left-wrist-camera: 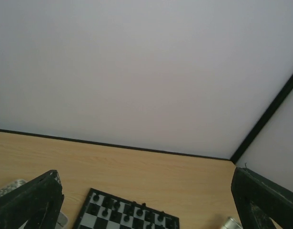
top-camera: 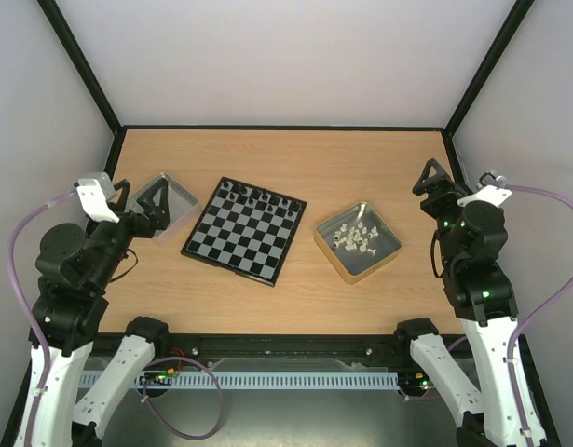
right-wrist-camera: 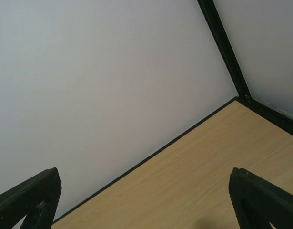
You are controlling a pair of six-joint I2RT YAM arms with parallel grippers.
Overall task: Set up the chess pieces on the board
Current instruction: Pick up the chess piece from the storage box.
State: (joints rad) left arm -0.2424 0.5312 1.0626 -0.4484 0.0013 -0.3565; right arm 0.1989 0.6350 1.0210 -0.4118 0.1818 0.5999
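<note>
The board (top-camera: 241,233) lies at the table's middle, turned a little. Several black chess pieces (top-camera: 258,196) stand along its far rows; the left wrist view shows that far edge of the board (left-wrist-camera: 118,218) and the black chess pieces (left-wrist-camera: 138,210). Several white chess pieces (top-camera: 354,237) lie loose in the right silver tray (top-camera: 390,244). My left gripper (top-camera: 154,198) hovers open over the left silver tray (top-camera: 179,196), with nothing between its fingers (left-wrist-camera: 36,200). My right gripper (top-camera: 431,179) is open and empty at the far right, raised and facing the back wall, fingers (right-wrist-camera: 260,200) wide apart.
The left tray looks empty; its rim (left-wrist-camera: 7,188) shows beside my left finger. A corner of the right tray (left-wrist-camera: 230,223) shows low in the left wrist view. White walls with black frame posts (top-camera: 81,65) enclose the table on three sides.
</note>
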